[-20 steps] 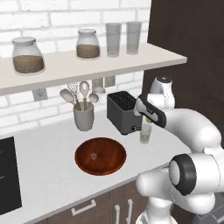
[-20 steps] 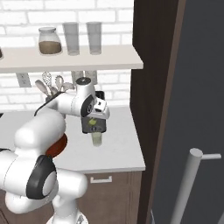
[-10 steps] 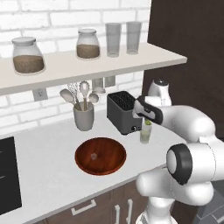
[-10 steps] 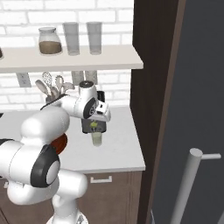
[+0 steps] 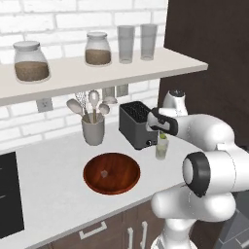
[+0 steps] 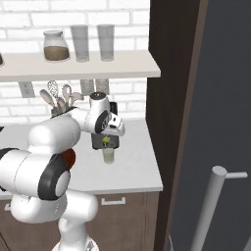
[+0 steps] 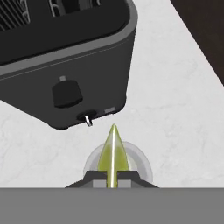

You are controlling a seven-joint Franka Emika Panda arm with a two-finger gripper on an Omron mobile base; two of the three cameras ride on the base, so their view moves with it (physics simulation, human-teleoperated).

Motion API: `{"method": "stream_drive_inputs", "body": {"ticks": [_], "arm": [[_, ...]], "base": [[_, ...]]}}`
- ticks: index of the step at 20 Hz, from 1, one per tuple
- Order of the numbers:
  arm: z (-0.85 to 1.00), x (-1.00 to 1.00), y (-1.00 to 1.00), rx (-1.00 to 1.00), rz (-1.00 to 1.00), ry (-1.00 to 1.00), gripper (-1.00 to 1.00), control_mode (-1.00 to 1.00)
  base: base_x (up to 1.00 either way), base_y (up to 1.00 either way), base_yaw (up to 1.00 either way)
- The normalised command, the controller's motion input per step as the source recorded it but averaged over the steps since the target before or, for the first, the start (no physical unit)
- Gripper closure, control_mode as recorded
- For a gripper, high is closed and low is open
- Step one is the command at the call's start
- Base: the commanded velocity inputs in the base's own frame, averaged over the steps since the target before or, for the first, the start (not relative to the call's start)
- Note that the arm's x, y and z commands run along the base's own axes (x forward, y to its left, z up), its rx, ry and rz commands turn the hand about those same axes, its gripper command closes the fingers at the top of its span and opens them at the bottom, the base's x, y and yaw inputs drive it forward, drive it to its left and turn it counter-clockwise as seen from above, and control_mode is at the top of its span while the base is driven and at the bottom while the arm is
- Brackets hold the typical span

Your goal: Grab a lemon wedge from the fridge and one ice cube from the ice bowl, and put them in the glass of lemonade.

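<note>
Lemon wedge over the glass, my jaws clamped on it

My gripper (image 7: pixel 112 180) pinches the one lemon wedge (image 7: pixel 113 153) by its thin edges, right above the single glass of lemonade (image 5: pixel 162 147), which stands on the counter (image 5: pixel 53 194) just in front of the black toaster (image 5: pixel 137 124), near the right end. The wedge looks light, soft and slick, so I judge a gentle hold right. One ice cube (image 5: pixel 103 173) lies in the one wooden bowl (image 5: pixel 112 173): small, hard, probably slippery, best taken on flat faces.

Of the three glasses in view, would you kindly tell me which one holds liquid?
The short glass of lemonade on the counter beside the black toaster; the two tall glasses on the shelf look empty.
</note>
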Motion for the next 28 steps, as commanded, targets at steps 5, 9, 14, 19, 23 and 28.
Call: {"method": "stream_drive_inputs", "body": {"ticks": [5, 9, 14, 19, 23, 28], "arm": [[-0.27, 0.0, 0.0, 0.0, 0.0, -0.02, 1.0, -1.0], [0.0, 0.0, 0.0, 0.0, 0.0, 0.0, 1.0, -1.0], [0.0, 0.0, 0.0, 0.0, 0.0, 0.0, -1.0, -1.0], [0.0, 0.0, 0.0, 0.0, 0.0, 0.0, -1.0, -1.0], [0.0, -0.03, 0.0, 0.0, 0.0, 0.0, -1.0, -1.0], [0.01, -0.38, 0.0, 0.0, 0.0, -0.07, -1.0, -1.0]], "base": [[0.0, 0.0, 0.0], [0.0, 0.0, 0.0], [0.0, 0.0, 0.0], [0.0, 0.0, 0.0], [0.0, 0.0, 0.0], [0.0, 0.0, 0.0]]}}
